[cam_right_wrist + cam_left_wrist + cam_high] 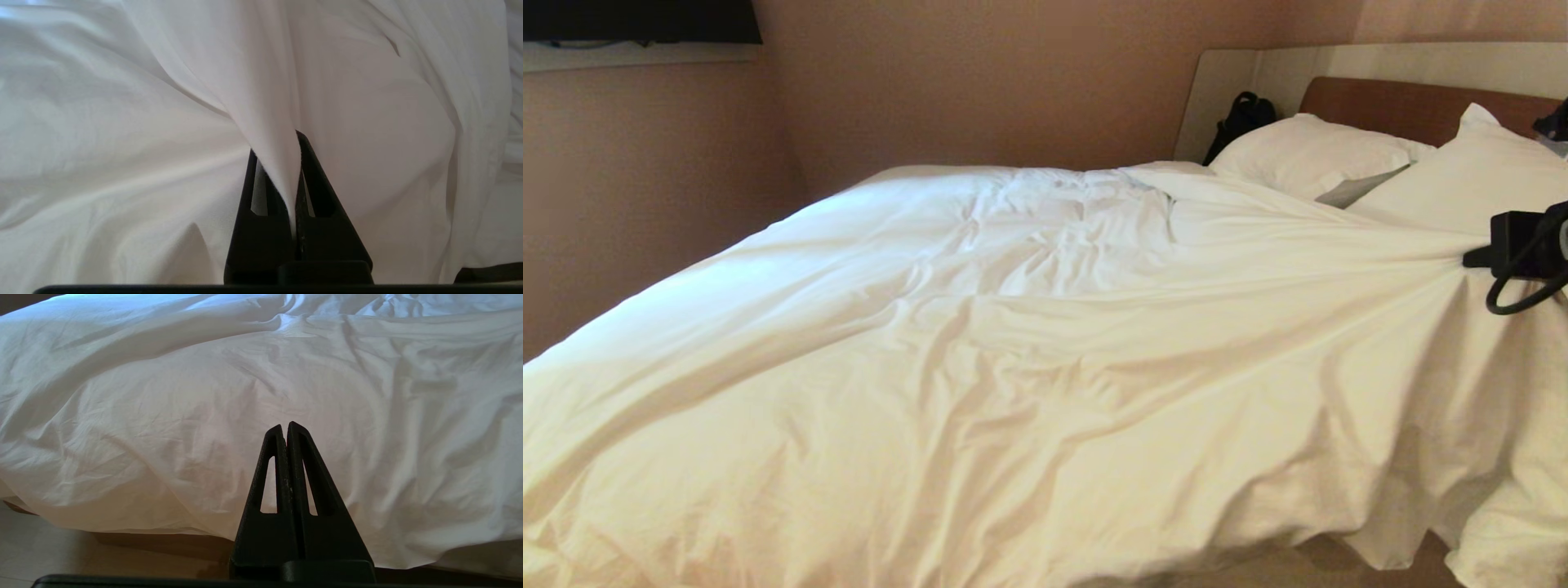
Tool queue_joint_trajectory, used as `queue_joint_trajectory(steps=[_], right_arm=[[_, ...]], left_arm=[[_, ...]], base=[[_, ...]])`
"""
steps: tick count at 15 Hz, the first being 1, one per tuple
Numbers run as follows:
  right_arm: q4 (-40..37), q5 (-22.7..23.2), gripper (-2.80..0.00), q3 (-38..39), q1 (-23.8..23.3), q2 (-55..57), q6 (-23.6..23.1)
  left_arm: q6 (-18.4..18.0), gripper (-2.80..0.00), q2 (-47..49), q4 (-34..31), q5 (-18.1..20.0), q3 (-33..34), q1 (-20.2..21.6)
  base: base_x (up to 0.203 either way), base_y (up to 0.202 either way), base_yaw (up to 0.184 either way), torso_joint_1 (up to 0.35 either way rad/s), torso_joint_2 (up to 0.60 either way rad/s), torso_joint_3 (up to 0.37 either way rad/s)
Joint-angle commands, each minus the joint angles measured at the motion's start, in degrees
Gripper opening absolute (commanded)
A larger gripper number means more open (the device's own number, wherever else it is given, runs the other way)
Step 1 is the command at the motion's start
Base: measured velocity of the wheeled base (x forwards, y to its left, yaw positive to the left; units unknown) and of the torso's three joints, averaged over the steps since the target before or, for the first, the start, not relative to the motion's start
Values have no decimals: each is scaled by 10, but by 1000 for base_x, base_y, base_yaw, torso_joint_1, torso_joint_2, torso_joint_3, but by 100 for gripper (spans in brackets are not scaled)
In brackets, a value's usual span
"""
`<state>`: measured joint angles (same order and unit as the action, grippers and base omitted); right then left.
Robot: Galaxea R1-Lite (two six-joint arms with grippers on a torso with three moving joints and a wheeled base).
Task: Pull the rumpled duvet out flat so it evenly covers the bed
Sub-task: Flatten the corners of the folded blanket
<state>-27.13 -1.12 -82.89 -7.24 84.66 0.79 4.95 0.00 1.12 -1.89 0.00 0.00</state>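
Black bag [1241, 121] propped in the corner beyond the far pillow, pinkish-brown walls [980, 82], dark screen [641, 20] mounted high on the left wall above a pale ledge [637, 55], light floor tiles [45, 555]

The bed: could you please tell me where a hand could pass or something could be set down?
The smoothest patch of the duvet lies toward the left wall. A floor strip runs below its hanging edge. It is crowded by the pillows, where the right gripper pinches a taut fold. The left gripper sits shut, empty, beside the bed's side.
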Motion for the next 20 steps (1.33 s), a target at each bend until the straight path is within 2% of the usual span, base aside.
queue_joint_trajectory(steps=[1,8,20], right_arm=[[-1,0,-280,9,-1,-12,0],[-3,15,-280,23,-8,-69,-3],[-5,16,-280,33,-8,-102,-4]], left_arm=[[1,-280,0,-1,0,0,1],[1,-280,0,0,0,0,0],[1,-280,0,0,0,0,0]], base=[[0,0,0,0,0,0],[0,0,0,0,0,0],[0,0,0,0,0,0]])
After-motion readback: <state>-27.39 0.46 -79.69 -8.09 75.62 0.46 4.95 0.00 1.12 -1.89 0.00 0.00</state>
